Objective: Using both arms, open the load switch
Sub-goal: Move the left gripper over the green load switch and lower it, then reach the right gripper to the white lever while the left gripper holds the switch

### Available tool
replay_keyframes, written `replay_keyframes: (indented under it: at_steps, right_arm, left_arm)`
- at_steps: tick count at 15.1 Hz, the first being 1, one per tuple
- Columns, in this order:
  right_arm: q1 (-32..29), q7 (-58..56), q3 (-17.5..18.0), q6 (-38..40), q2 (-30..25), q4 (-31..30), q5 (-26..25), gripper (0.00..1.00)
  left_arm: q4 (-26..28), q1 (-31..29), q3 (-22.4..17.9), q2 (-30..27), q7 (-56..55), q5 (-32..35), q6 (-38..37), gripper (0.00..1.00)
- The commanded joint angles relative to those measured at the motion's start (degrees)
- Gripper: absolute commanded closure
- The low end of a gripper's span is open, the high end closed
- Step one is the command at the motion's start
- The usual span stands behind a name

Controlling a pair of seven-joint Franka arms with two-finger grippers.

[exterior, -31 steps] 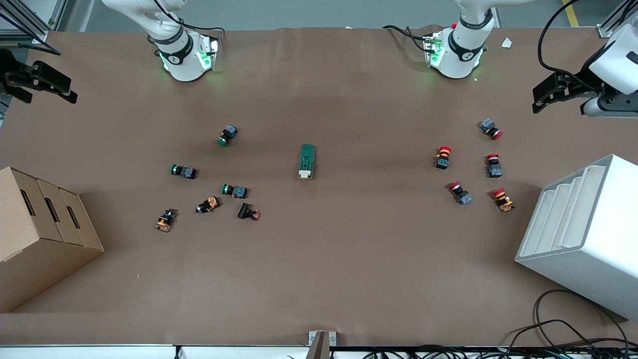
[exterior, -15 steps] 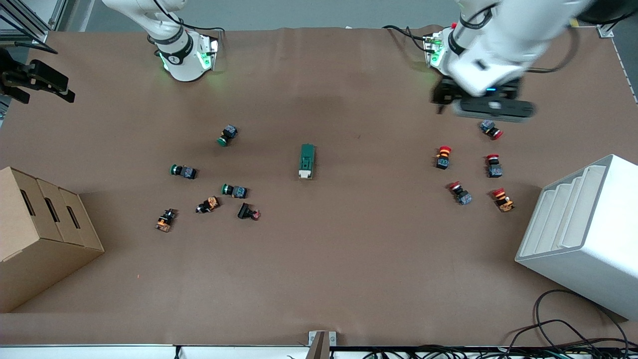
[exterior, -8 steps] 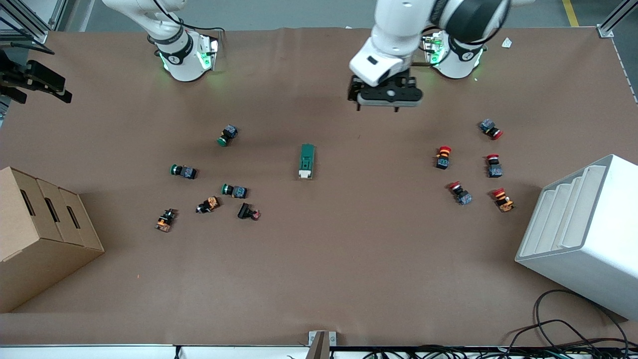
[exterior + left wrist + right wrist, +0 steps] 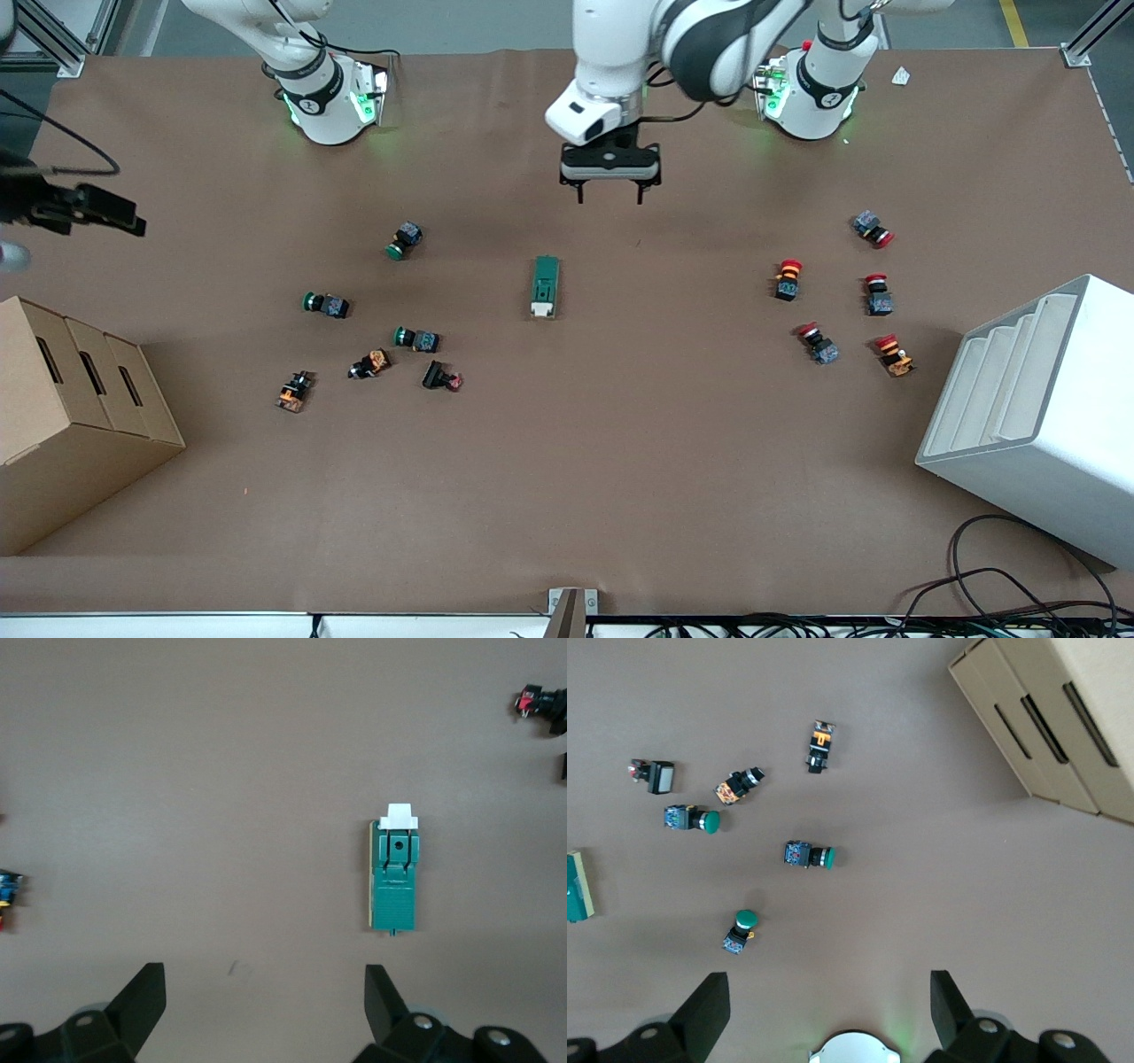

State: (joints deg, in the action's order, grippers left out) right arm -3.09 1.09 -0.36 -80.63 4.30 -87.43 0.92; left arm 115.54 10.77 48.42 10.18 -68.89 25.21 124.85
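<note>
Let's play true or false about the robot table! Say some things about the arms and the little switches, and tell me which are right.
1. The left gripper is holding the load switch. False: it is open, up in the air over bare table.
2. The load switch lies flat on the table. True.
3. The red buttons lie toward the right arm's end. False: they lie toward the left arm's end.
4. The right gripper is open. True: the right wrist view shows its fingers spread apart.
5. A cardboard box stands at the right arm's end. True.
</note>
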Motion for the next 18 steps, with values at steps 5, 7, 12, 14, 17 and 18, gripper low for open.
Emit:
replay_keyframes:
  at_steps: [5, 7, 12, 14, 17, 18]
  right_arm:
    - [9.9, 37.4, 1.6, -3.3, 6.8, 0.2, 0.5, 0.0]
    - [14.2, 46.8, 1.6, -6.4, 10.2, 0.2, 4.4, 0.0]
    - [23.5, 73.1, 1.7, -18.0, 20.3, 0.3, 10.0, 0.0]
    - [27.2, 81.4, 1.7, -21.9, 24.2, 0.5, 9.9, 0.0]
    - [32.1, 91.4, 1.7, -26.1, 30.0, 2.3, 9.9, 0.0]
    - [33.7, 94.3, 1.7, -27.6, 31.6, 2.5, 9.9, 0.0]
  left_arm:
    - [-1.5, 8.6, 0.2, 15.6, -26.0, 25.6, 2.0, 0.02]
    - [-1.5, 10.3, 0.2, 19.3, -34.4, 33.5, 2.1, 0.02]
    - [-1.5, 14.2, -0.9, 26.7, -54.2, 53.8, 1.4, 0.03]
    - [-1.5, 15.9, -1.7, 28.9, -58.3, 60.3, -2.0, 0.03]
    - [-1.5, 18.8, -3.8, 31.6, -64.2, 67.5, -4.8, 0.03]
    - [-1.5, 20.6, -5.2, 31.9, -66.3, 69.1, -5.6, 0.03]
